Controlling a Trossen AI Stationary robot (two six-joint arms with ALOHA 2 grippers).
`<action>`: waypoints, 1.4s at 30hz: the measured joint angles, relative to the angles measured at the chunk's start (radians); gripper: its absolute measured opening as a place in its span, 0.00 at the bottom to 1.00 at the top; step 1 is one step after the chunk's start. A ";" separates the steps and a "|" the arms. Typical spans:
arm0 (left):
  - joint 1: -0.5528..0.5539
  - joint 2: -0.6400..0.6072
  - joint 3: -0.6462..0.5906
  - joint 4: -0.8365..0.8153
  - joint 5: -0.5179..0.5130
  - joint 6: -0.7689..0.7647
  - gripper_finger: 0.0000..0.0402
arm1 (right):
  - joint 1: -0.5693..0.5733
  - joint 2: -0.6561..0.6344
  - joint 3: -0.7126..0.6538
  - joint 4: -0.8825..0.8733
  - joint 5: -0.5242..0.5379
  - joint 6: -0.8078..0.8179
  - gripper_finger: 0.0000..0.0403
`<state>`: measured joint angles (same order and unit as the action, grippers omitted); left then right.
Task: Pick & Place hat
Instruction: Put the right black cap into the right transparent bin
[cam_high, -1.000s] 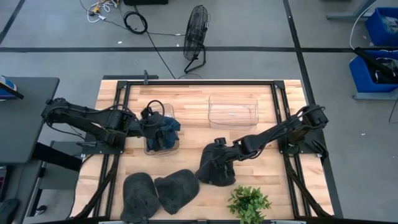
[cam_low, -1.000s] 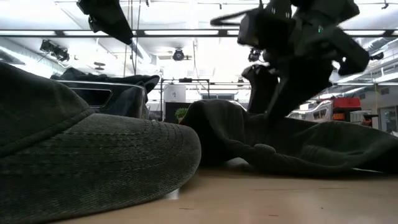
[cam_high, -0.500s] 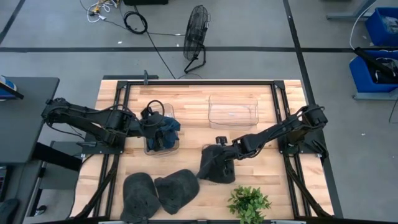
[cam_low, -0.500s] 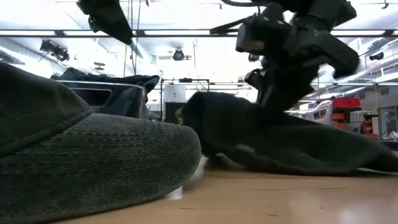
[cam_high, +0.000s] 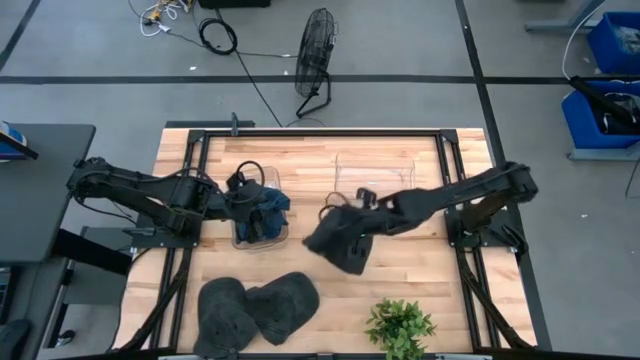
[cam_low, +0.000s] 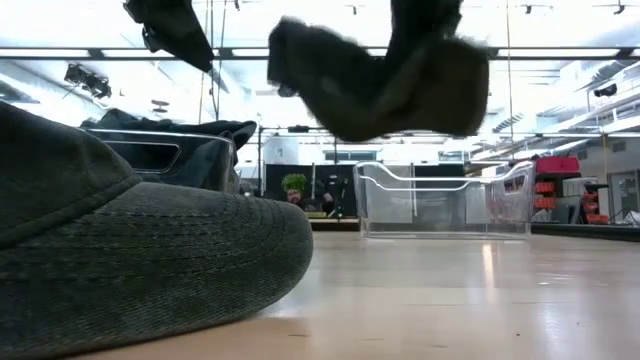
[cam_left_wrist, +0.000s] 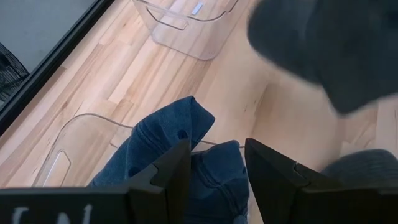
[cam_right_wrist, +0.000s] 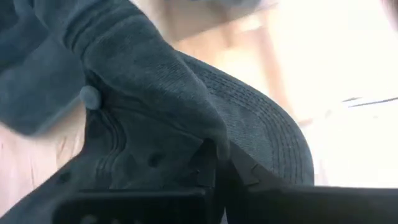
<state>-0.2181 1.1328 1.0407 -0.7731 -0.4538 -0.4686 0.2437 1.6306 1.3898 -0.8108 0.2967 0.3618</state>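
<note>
Jaws of our right gripper (cam_high: 357, 215) are clamped on a dark hat (cam_high: 338, 240), which hangs clear above the surface (cam_high: 400, 270), just short of the empty clear bin (cam_high: 376, 176). That bin lies just beyond the hat, toward the far edge, so we judge the carry runs that way. Our left gripper (cam_high: 243, 205) hovers with jaws apart over the other bin (cam_high: 258, 212), which holds a blue hat (cam_left_wrist: 180, 155).

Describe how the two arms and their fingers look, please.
Both arms, the left arm and the right arm, are black, slender and jointed, and rise from black frame rails. The left gripper has two flat, dark, angular fingers. No markings are readable.
</note>
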 joint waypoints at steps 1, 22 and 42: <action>0.000 0.000 0.000 0.000 0.000 0.000 0.39 | -0.002 -0.021 0.014 -0.026 0.019 0.000 0.02; 0.000 0.000 0.000 -0.001 0.000 0.010 0.39 | -0.364 -0.368 -0.368 0.234 0.128 0.117 0.01; 0.000 0.000 0.000 -0.002 0.000 0.011 0.39 | -0.520 -0.368 -0.784 0.776 -0.026 0.266 0.01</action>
<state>-0.2184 1.1324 1.0405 -0.7750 -0.4538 -0.4572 -0.2768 1.2621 0.6055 -0.0350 0.2706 0.6279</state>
